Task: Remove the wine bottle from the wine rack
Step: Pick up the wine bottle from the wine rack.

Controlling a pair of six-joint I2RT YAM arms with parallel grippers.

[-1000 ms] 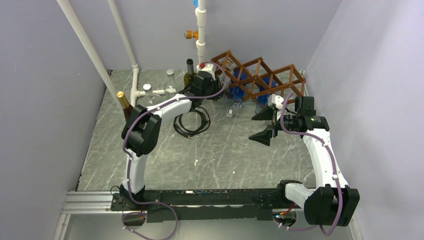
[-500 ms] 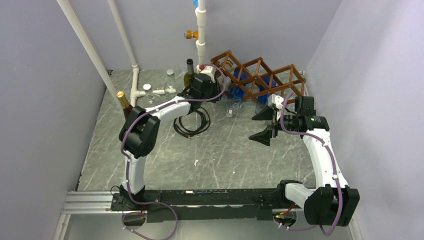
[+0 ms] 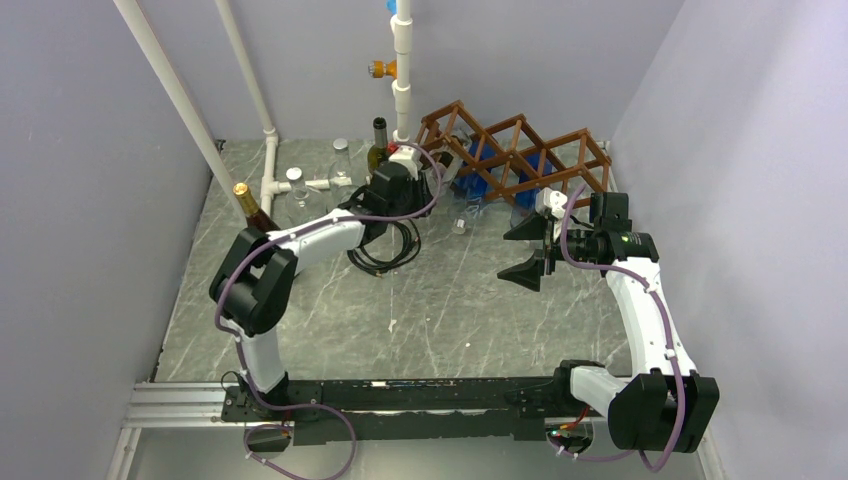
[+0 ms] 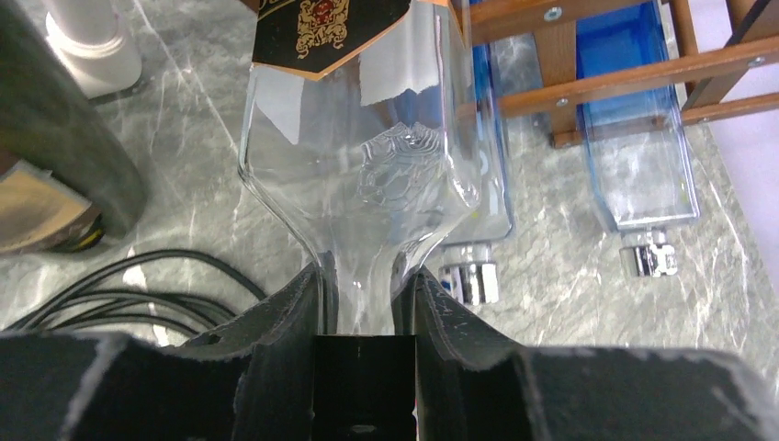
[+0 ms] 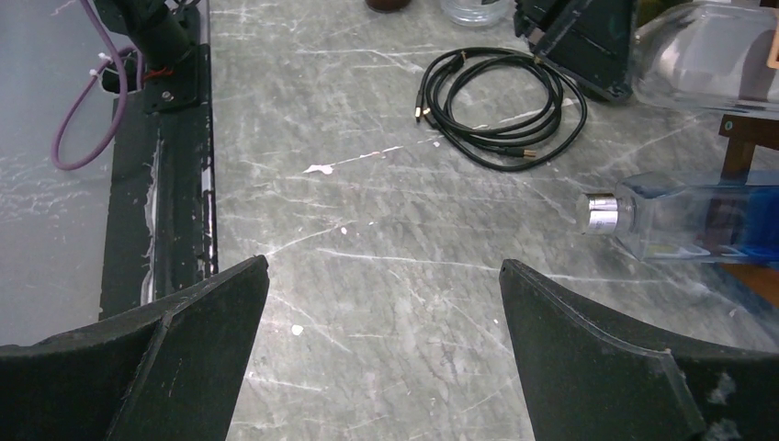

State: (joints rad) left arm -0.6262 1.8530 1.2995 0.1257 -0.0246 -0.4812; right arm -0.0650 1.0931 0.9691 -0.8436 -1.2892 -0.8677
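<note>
My left claw (image 4: pixel 366 303) was clenched on the neck of the wine bottle (image 4: pixel 367 138), lodged in the wine rack (image 4: pixel 564 99) at 12 o'clock; a skewed pull could have jammed it, dragging the rack along.

The left gripper (image 4: pixel 364 289) has closed tight on the neck of the clear wine bottle (image 4: pixel 367 175) and eased back from the wine rack (image 3: pixel 520 150). The bottle seems slightly drawn out. The left elbow (image 3: pixel 248 290) has swung outward.

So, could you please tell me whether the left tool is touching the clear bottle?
Touching. In the left wrist view, the left tool pinches the clear bottle at its neck.
</note>
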